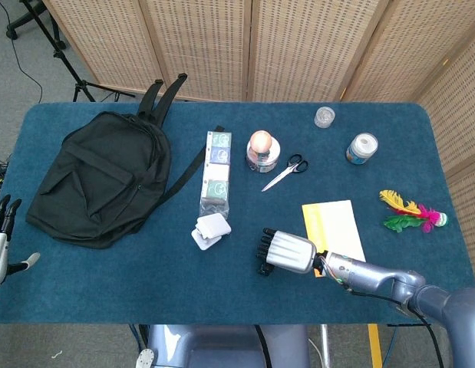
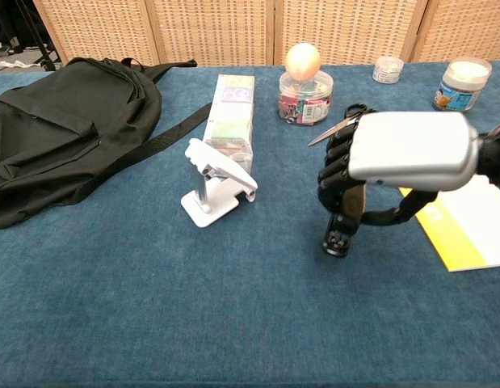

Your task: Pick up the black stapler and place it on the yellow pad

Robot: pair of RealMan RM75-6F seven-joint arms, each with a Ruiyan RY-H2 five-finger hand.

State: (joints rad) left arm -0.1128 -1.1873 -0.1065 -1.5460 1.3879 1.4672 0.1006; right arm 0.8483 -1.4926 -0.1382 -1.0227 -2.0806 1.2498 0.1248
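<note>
Fingers [image 2: 337, 166] of my right hand [image 2: 403, 152] curl round the black stapler [image 2: 344, 222], seemingly gripping it; its front end hangs tableward, yellow pad [image 2: 468, 222] just right.

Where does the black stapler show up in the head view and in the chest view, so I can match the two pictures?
Head view: the black stapler is low and centre, mostly hidden under the right hand; only its end peeks out.
Chest view: the stapler is right of centre, gripped by the right hand, its front end pointing down.
Shared landmark: the yellow pad, just right of the stapler in both.
</note>
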